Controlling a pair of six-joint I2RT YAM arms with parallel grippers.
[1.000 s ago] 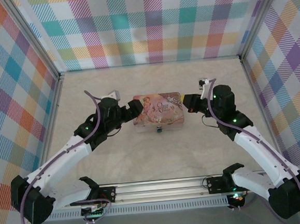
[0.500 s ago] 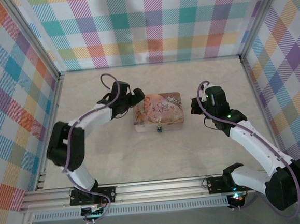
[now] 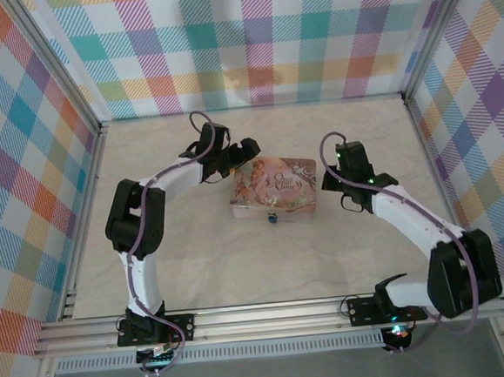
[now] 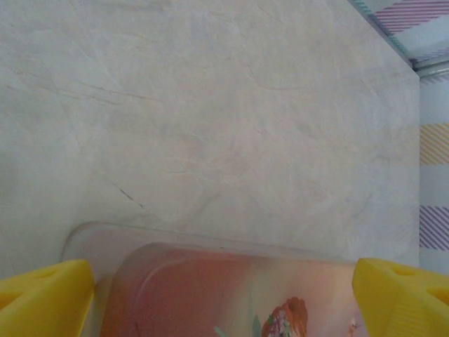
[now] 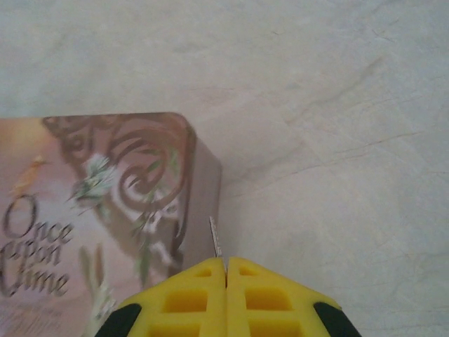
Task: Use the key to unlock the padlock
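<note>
A tiny dark padlock [image 3: 272, 217] hangs at the front edge of a pink illustrated tin [image 3: 274, 187] in the middle of the table. My left gripper [image 3: 248, 154] is open at the tin's far left corner. In the left wrist view its yellow fingertips [image 4: 45, 298] stand wide on either side of the tin's lid [image 4: 231, 295]. My right gripper [image 5: 226, 268] is shut on a thin metal key [image 5: 215, 242], whose blade sticks out beside the tin's right wall [image 5: 200, 203]. In the top view the right gripper [image 3: 328, 181] is just right of the tin.
Beige marbled tabletop [image 3: 266, 257] lies open in front of the tin and behind it. Plaid walls [image 3: 258, 48] enclose the back and both sides. A metal rail [image 3: 271, 314] with the arm bases runs along the near edge.
My left arm has swung back and right, bringing its open gripper over the tin's left end. The tin has shifted slightly right and turned. The right gripper has moved lower, still shut on the key.
</note>
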